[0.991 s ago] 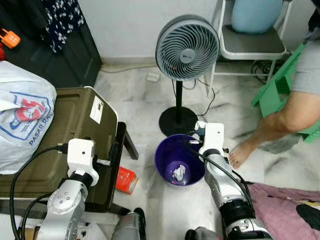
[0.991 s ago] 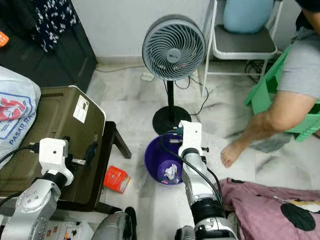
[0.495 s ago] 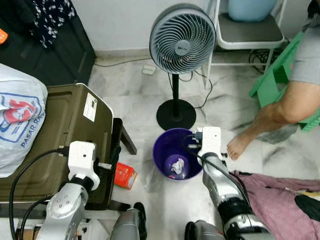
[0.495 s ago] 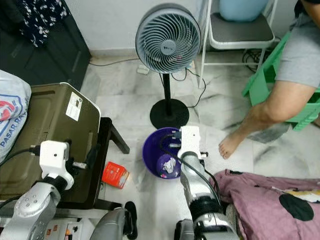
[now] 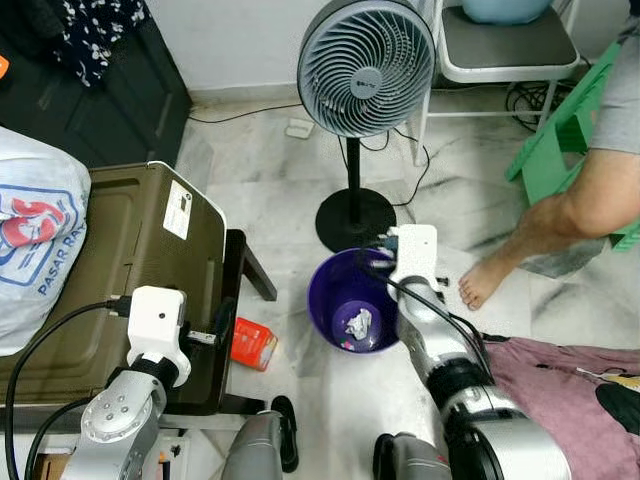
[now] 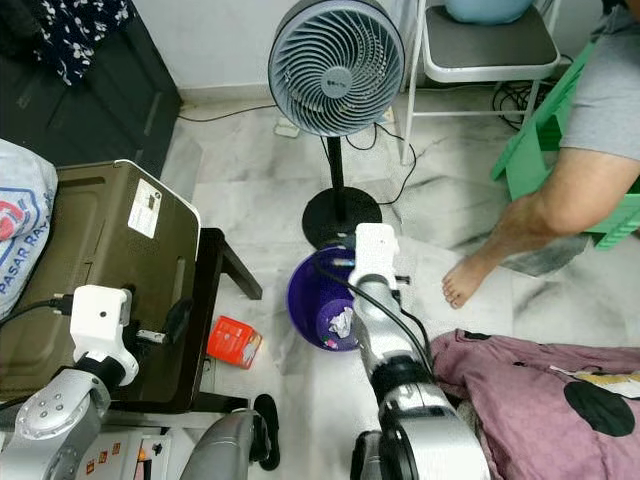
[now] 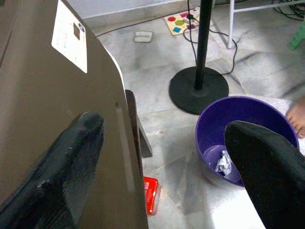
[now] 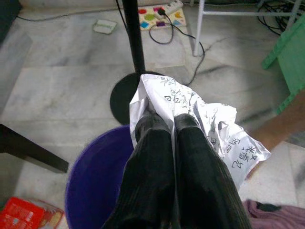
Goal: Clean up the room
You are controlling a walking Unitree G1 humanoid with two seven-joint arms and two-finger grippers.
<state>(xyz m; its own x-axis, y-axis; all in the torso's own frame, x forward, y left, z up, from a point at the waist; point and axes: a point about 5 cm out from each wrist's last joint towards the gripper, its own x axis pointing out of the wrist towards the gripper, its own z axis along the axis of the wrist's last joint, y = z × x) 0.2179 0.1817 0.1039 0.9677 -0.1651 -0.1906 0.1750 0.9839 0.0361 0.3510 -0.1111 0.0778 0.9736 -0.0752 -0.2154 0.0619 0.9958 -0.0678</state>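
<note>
A: Where is the right end effector (image 8: 174, 125), and what is it doing?

B: It is over the rim of the purple bin (image 5: 330, 300), at the bin's 2 o'clock edge in the head view. Its two black fingers (image 8: 152, 157) are pressed together, pinching a crumpled sheet of printed white paper (image 8: 200, 119).

A: Is anything in the bin?

B: Yes, a small crumpled white wad (image 5: 358, 323) lies on its bottom.

A: And the left end effector (image 7: 162, 157)?

B: Its fingers are spread wide apart and hold nothing. It is over the olive-brown case (image 5: 120, 270), which rests on a low dark table (image 5: 236, 290) at 9 o'clock of the bin.

A: What else is on the floor?

B: A red packet (image 5: 254, 343) lies on the marble floor (image 5: 270, 210) between the table and the bin. A grey standing fan (image 5: 366, 66) rises at the bin's 12 o'clock, its round black base just beside the bin. A person's bare foot (image 5: 484, 283) rests at 3 o'clock, and a pink cloth (image 5: 570, 385) lies at 4 o'clock.
</note>
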